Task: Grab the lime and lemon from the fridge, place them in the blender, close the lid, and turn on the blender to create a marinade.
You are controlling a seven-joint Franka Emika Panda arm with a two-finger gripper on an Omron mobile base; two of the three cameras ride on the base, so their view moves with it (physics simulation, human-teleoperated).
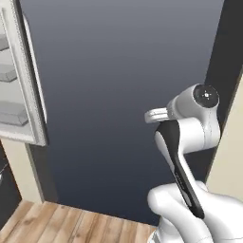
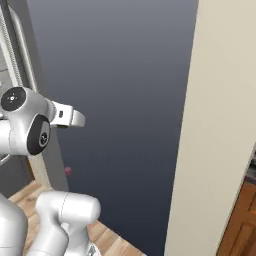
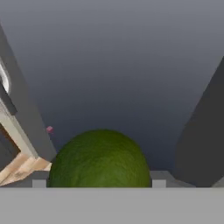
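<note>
Empty grey-blue gap between the walls fills the space ahead. The fridge's open door's white inner edge [image 1: 28, 80] and shelves stand at the left. A cream wall panel [image 2: 220, 130] bounds the right side. Wooden plank floor [image 1: 71, 223] shows below. Small dark green round lime [image 3: 99, 159] sits between the claw [image 3: 99, 183] tips, gripped, in front of the empty gap. A small pink speck [image 3: 50, 129] shows low at the left.

Light wood floor [image 1: 71, 223] at the bottom, a tall cream wall panel [image 2: 220, 125] on the right side, a brown wooden cabinet [image 2: 242, 225] in the low right corner, a tiny pink dot [image 2: 67, 170] low down near the floor
</note>
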